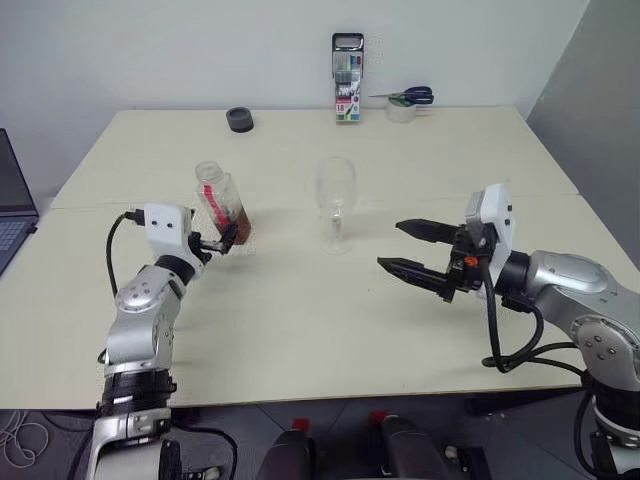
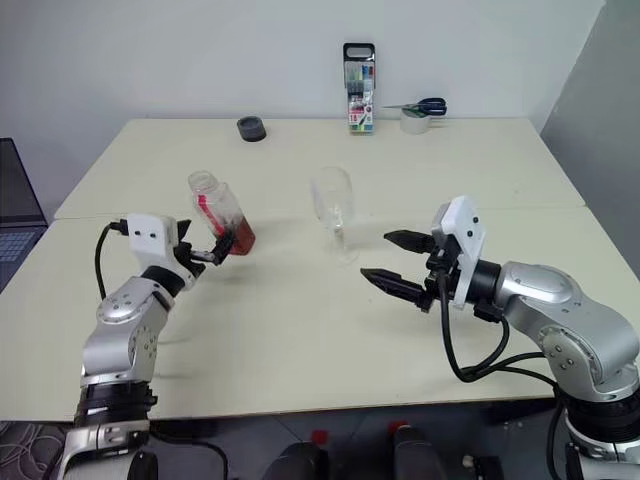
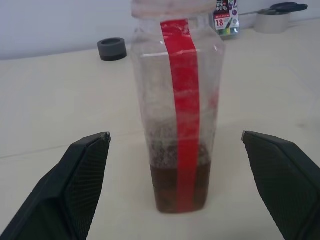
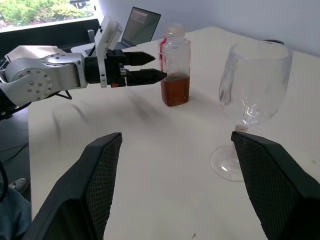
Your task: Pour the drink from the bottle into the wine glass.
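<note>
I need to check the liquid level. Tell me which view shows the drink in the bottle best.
The left wrist view: the bottle stands close between the open fingers, the drink filling only its bottom. The right wrist view shows the amber drink from the side, farther off. Both eye views show it small, beside the left gripper.

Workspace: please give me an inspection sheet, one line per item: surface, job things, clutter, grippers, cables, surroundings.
Surface: pale table with a seam across it, dry, no spill seen.
Job things: bottle upright, no cap on it, a little drink at its bottom; glass upright and empty, apart from the bottle.
Clutter: pen case, tape roll with scissors on it, and a dark ring, all at the far edge.
Grippers: left gripper open beside the bottle, not gripping; right gripper open, holds nothing, short of the glass.
Cables: black cable looped at the right arm.
Surroundings: laptop on the left, white wall behind.
</note>
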Robot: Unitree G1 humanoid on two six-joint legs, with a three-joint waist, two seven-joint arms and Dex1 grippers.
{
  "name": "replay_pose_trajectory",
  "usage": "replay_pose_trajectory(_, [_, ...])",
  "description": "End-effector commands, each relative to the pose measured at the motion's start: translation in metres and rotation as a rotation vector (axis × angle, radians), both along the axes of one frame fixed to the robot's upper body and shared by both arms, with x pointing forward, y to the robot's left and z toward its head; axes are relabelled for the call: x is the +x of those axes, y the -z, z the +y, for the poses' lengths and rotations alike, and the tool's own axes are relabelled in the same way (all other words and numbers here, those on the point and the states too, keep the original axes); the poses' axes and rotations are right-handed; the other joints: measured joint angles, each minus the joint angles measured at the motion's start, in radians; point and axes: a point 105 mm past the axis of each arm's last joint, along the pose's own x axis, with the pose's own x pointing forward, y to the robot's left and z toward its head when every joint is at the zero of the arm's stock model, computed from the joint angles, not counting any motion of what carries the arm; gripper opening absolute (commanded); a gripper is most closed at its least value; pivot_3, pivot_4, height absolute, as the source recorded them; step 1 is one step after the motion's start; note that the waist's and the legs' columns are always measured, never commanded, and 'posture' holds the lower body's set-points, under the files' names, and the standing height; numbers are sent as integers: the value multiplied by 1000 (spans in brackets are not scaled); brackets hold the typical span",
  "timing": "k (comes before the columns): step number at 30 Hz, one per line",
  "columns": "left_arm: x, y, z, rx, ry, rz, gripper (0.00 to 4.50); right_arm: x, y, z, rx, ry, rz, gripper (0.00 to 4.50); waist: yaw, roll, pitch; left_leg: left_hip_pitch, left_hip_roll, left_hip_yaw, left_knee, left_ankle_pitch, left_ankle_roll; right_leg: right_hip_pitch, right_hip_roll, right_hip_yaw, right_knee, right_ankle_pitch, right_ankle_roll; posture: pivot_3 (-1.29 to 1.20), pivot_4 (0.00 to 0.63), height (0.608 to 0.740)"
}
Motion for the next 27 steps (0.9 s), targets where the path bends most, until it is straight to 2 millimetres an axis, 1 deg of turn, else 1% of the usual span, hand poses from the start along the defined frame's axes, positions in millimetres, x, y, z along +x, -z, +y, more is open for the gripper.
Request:
replay_pose_trajectory(1, [9,-11,1,35,12,-45,4500,-6,-12,1,12,-4,-51,3724,0,0,0,0,0,0,0,0,0,0,0,0,0,0,0,0,150,740])
replay_pose_trajectory(4, [21,-7,-3,39,35,-34,4500,-2,-16,0,29,22,-51,3724,0,0,0,0,0,0,0,0,0,0,0,0,0,0,0,0,150,740])
replay_pose_trajectory(8, [37,-2,-3,38,23,-34,4500,0,-16,-3,30,51,-50,3724,0,0,0,-1,0,0,0,1,-2,0,0,-1,0,0,0,0,150,740])
replay_pose_trajectory(10, [44,-3,-6,43,38,-45,4500,1,-17,-4,31,65,-47,3724,0,0,0,-1,0,0,0,1,-2,0,0,-1,0,0,0,0,150,740])
replay_pose_trajectory(14, [53,-9,-3,39,13,-65,4500,3,-19,-6,41,92,-51,3724,-1,-1,0,-1,-1,0,0,1,-2,-1,0,-1,0,0,0,0,150,740])
replay_pose_trajectory(15, [54,-7,-2,39,13,-61,4105,4,-20,-6,43,100,-54,3750,-1,-1,0,-1,-1,0,0,1,-2,-1,0,0,0,0,0,0,150,740])
replay_pose_trajectory(16, [53,-5,-2,39,17,-56,3905,5,-21,-7,44,107,-57,3750,-2,-1,0,-1,-1,0,0,1,-2,-1,0,0,0,0,0,0,150,740])
replay_pose_trajectory(20, [52,1,-1,35,23,-48,2601,6,-21,-9,45,128,-63,3750,-3,-1,0,-1,0,0,0,1,-2,-2,-1,0,0,0,0,0,150,740])
replay_pose_trajectory(23, [51,3,2,29,13,-44,1770,7,-20,-9,45,134,-67,3750,-3,-1,0,-1,0,0,0,1,-1,-2,-1,0,0,0,0,0,150,740])
replay_pose_trajectory(24, [51,4,2,28,9,-43,1670,7,-20,-9,46,136,-69,3750,-3,-1,0,-1,0,0,0,0,0,-2,-1,0,0,0,0,0,150,740])
replay_pose_trajectory(27, [50,6,1,43,-2,-42,1660,7,-19,-8,51,140,-73,3750,-3,-1,0,-1,0,0,0,0,0,-2,-1,0,1,0,0,0,150,740])
